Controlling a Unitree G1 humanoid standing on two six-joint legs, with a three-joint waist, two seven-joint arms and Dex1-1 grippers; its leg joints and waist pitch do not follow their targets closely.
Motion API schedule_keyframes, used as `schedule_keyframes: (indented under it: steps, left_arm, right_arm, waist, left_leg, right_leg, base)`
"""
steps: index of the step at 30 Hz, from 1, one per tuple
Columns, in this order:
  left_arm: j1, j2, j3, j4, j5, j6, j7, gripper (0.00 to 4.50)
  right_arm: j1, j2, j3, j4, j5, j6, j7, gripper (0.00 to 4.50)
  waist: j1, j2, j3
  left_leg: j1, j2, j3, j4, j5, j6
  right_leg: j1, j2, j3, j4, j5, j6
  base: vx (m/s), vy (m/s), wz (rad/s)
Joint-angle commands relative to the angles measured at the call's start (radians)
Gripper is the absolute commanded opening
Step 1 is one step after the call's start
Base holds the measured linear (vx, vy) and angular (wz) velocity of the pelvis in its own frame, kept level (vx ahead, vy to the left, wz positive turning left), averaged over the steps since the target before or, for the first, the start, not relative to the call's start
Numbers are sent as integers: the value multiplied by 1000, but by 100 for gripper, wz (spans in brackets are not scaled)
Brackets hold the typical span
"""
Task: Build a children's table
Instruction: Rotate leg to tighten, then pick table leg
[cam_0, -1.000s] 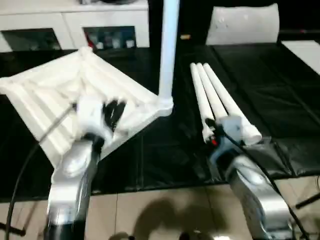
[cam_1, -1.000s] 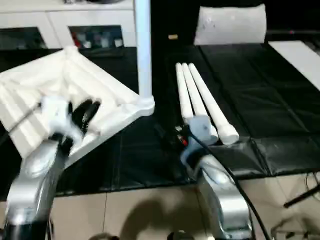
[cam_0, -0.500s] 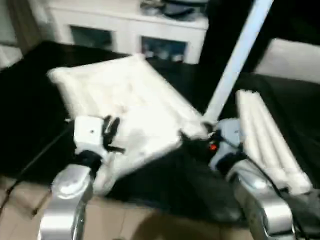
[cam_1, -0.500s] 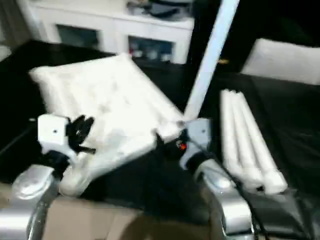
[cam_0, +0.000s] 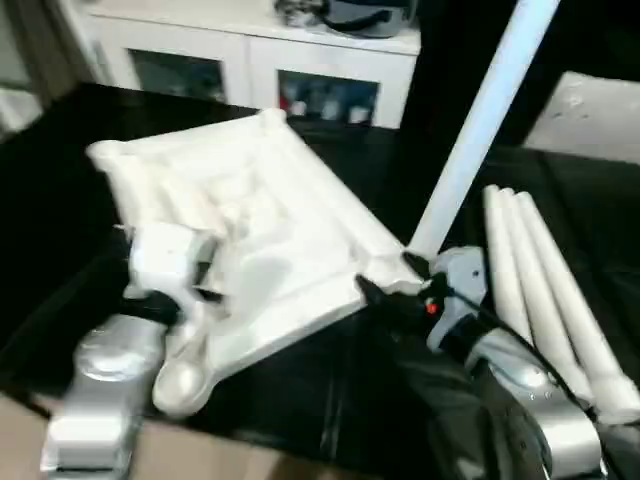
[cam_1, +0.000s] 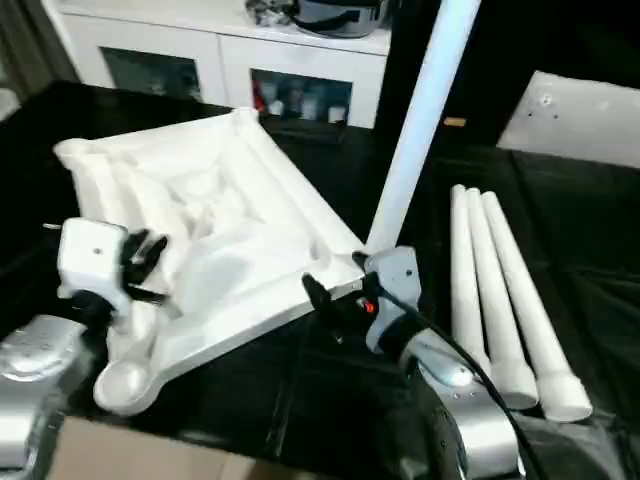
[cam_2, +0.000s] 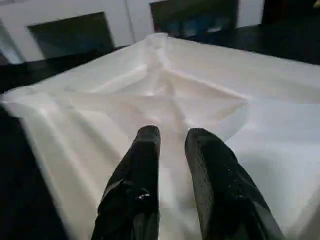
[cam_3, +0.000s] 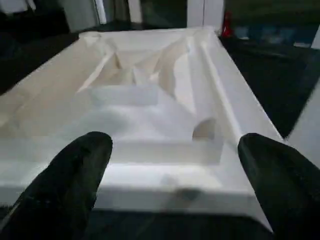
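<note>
Table top lies ribbed underside up on black floor mat, one leg standing in its right corner socket. Three loose legs lie together to the right. Left gripper nearly closed over the ribs, holding nothing. Right gripper wide open, empty, at the top's edge

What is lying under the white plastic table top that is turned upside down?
The white square table top rests ribbed side up on a black mat, which shows all around it. Whatever lies directly beneath is covered by the top itself.
</note>
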Motion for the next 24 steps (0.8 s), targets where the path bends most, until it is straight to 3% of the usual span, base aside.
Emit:
schedule_keyframes:
  steps: [1,2,4,5,8,11,16,21,23,24]
  left_arm:
    - [-21,14,8,15,16,49,7,117]
    - [-47,47,32,41,40,100,38,117]
    - [-60,68,44,57,57,124,53,117]
    - [-70,101,60,83,79,129,61,140]
    - [-70,151,65,112,100,125,45,154]
    - [-69,198,47,152,94,111,-7,186]
    - [-77,236,-20,224,68,39,-102,186]
    - [-114,270,-59,335,94,14,-135,150]
    - [-126,296,-78,371,115,12,-146,131]
    - [-131,303,-84,382,118,13,-153,119]
  right_arm:
    - [3,-12,7,-20,-7,14,4,450]
    - [-2,-26,16,-17,-22,29,11,450]
    - [-9,-36,24,-17,-27,34,18,450]
    - [-17,-48,35,-21,-24,51,23,450]
    - [-26,-63,48,-17,-31,60,24,450]
    - [-40,-89,62,-3,-62,88,14,450]
    - [-58,-116,67,4,-85,161,-14,450]
    - [-102,-122,77,51,-109,200,-32,450]
    - [-121,-125,94,76,-132,204,-37,450]
    - [-130,-124,101,85,-135,213,-38,450]
  waist:
    - [-5,11,-30]
    - [-9,14,-30]
    - [-11,16,-32]
    - [-12,23,-33]
    - [-18,21,-34]
    - [-20,20,-36]
    - [-16,24,-41]
    - [-15,24,-51]
    - [-16,26,-48]
    - [-16,32,-48]
  left_leg:
    - [-13,42,1,-106,-147,34]
    - [-20,38,1,-108,-156,20]
    - [-24,36,-1,-107,-157,18]
    - [-29,33,-5,-108,-155,16]
    - [-32,31,-5,-108,-163,19]
    - [-34,31,-5,-108,-136,23]
    - [-37,32,-5,-109,-77,28]
    - [-38,29,0,-103,27,31]
    - [-39,30,0,-104,26,27]
    - [-38,32,0,-104,17,19]
  right_leg:
    - [47,-55,37,-82,-285,-207]
    - [46,-50,35,-84,-316,-177]
    - [47,-51,35,-85,-326,-164]
    - [46,-50,34,-87,-347,-150]
    - [41,-49,34,-92,-370,-142]
    - [39,-47,34,-91,-340,-154]
    - [41,-46,34,-81,-227,-191]
    - [51,-47,32,-67,-66,-230]
    - [52,-48,31,-67,-65,-234]
    - [53,-50,32,-67,-69,-238]
  base:
    - [-83,-19,10]
    - [-78,-16,6]
    - [-71,-20,1]
    - [-57,-24,-1]
    - [0,0,0]
    - [0,0,0]
    - [0,0,0]
    - [0,0,0]
    - [0,0,0]
    - [0,0,0]
